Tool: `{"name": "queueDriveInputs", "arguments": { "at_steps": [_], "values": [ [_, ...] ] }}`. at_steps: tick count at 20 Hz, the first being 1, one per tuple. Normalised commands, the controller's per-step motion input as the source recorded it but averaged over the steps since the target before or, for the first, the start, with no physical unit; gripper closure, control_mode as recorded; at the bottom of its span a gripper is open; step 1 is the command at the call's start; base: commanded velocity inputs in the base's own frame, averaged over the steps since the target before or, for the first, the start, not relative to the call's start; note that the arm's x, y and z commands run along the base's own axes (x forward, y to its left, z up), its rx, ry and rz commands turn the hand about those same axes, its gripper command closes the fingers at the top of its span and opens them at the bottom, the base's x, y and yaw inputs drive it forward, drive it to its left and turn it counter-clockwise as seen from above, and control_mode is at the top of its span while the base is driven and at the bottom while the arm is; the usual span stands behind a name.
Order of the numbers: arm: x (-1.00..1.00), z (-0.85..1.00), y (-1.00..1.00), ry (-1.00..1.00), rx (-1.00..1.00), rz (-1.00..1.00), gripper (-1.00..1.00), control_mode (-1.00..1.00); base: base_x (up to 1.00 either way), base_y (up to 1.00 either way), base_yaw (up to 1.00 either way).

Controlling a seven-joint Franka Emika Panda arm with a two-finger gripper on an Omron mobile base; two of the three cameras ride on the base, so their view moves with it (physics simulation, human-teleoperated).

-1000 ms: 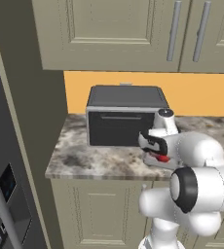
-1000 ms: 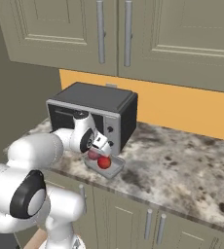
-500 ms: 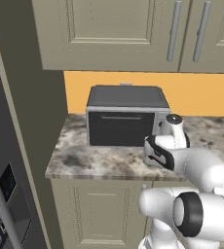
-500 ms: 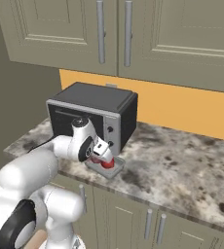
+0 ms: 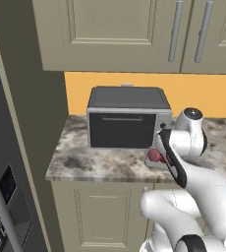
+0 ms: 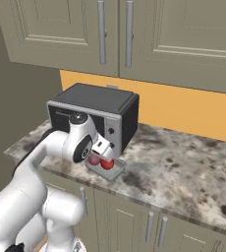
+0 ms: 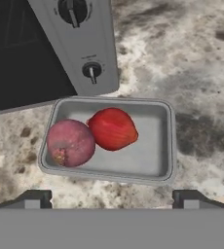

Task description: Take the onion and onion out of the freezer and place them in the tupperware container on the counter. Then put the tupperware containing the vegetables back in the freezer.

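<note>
Onions (image 7: 92,135) in tupperware (image 7: 155,160), ahead of open claw (image 7: 112,198).

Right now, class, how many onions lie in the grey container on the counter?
2. The duller pinkish onion lies at one end of the tupperware container; the brighter red onion rests against it, nearer the middle.

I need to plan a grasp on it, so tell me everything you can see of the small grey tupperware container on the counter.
The small low rectangular grey tupperware container looks like smooth plastic, with rounded corners, a raised flat rim and no lid. It sits flat on the marbled grey-brown stone counter, just in front of the silver-and-black toaster oven. Inside lie two onions side by side, touching: a duller pinkish-red one and a brighter red one. The end effector hovers open above it.
</note>
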Motion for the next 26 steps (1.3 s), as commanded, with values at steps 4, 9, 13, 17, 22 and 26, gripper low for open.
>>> {"name": "queueDriveInputs", "arguments": {
  "at_steps": [4, 9, 13, 17, 22, 26],
  "values": [
    [-0.48, -0.04, -0.56, 0.00, 0.00, 0.00, -1.00, -1.00, 0.00, 0.00, 0.00],
    [-0.06, -0.15, -0.41, 0.03, 0.08, 0.00, -1.00, -1.00, 0.00, 0.00, 0.00],
    [0.00, -0.18, -0.25, 0.00, 0.12, 0.00, -1.00, -1.00, 0.00, 0.00, 0.00],
    [0.00, -0.24, -0.26, 0.00, 0.06, 0.00, -1.00, -1.00, 0.00, 0.00, 0.00],
    [0.22, -0.19, -0.07, 0.04, 0.04, 0.00, -1.00, -1.00, 0.00, 0.00, 0.00],
    [0.42, -0.22, 0.00, 0.09, 0.05, 0.00, -1.00, -1.00, 0.00, 0.00, 0.00]
  ]
}}
